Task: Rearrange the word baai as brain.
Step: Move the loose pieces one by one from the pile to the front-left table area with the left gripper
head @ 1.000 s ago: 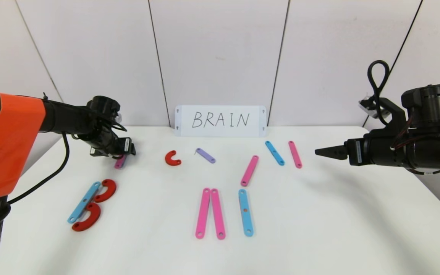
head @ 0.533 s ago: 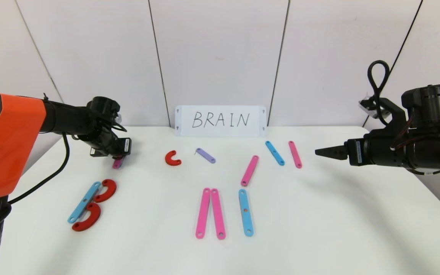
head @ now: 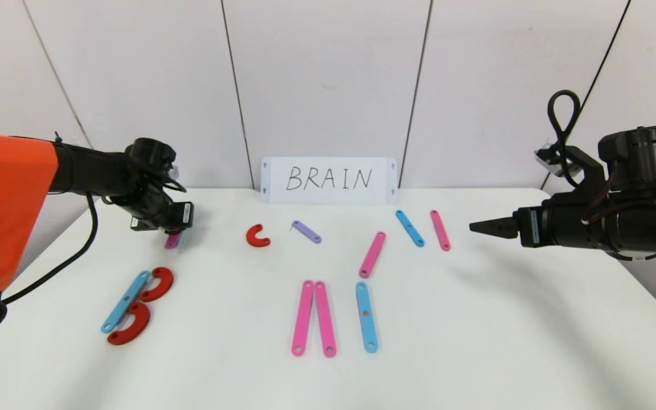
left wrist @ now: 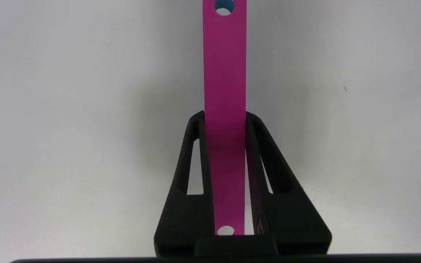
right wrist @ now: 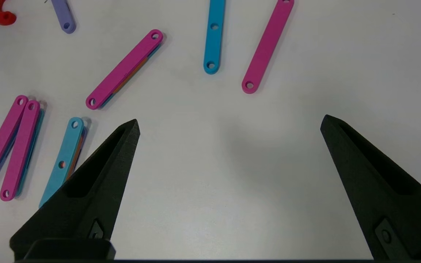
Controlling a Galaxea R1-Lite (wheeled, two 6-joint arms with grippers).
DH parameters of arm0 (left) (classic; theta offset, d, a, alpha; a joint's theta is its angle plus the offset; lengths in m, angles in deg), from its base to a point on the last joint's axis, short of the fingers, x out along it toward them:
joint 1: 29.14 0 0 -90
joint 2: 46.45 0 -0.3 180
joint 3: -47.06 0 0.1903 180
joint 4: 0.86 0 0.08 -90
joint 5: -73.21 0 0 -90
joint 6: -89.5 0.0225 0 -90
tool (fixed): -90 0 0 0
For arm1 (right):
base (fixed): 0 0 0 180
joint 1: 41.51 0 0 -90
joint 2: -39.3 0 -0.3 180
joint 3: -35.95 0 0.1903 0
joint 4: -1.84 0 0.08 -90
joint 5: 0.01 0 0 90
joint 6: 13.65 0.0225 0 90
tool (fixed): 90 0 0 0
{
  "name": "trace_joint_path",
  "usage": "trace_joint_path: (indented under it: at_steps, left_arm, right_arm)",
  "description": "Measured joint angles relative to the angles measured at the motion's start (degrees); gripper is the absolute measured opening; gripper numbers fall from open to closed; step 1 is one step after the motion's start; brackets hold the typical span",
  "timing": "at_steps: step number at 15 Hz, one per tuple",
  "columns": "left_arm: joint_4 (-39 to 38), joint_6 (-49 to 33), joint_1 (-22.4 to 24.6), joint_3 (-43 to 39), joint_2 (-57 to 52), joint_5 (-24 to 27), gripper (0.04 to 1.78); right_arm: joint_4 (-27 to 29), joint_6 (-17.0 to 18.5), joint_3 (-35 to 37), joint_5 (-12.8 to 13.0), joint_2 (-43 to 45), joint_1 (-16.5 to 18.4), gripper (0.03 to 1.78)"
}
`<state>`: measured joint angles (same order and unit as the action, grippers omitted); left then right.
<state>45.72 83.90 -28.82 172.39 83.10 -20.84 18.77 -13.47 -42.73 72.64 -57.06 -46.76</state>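
Note:
My left gripper point(head: 173, 230) is at the far left of the table, shut on a pink strip point(head: 172, 240). In the left wrist view the strip point(left wrist: 225, 65) runs straight out between the fingers of that gripper point(left wrist: 225, 117). A B made of a blue strip point(head: 126, 300) and two red curves point(head: 157, 283) lies at the front left. Two pink strips point(head: 302, 317) and a blue strip point(head: 366, 316) lie at the front middle. My right gripper point(head: 479, 226) hovers open and empty at the right, and it also shows in the right wrist view point(right wrist: 228, 122).
A loose red curve point(head: 258, 236), a lilac strip point(head: 306, 232), a slanted pink strip point(head: 372, 254), a blue strip point(head: 409, 228) and a pink strip point(head: 439, 229) lie across the back. The white BRAIN card point(head: 328, 180) leans on the wall.
My left gripper has closed on the pink strip. The right arm and the other pieces have not moved.

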Motion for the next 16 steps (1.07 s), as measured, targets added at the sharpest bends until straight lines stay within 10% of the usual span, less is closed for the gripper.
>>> trace_joint_path:
  at_steps: [7, 16]
  left_arm:
    - [14.8, -1.9, -3.2, -4.3, -11.7, 6.9, 0.30]
    - [10.4, -5.2, -10.6, -22.6, -19.5, 5.6, 0.30]
  right_arm:
    - [0.0, 0.0, 0.1, 0.0, 0.0, -0.1, 1.73]
    - [0.1, 0.0, 0.2, 0.0, 0.0, -0.2, 1.73]
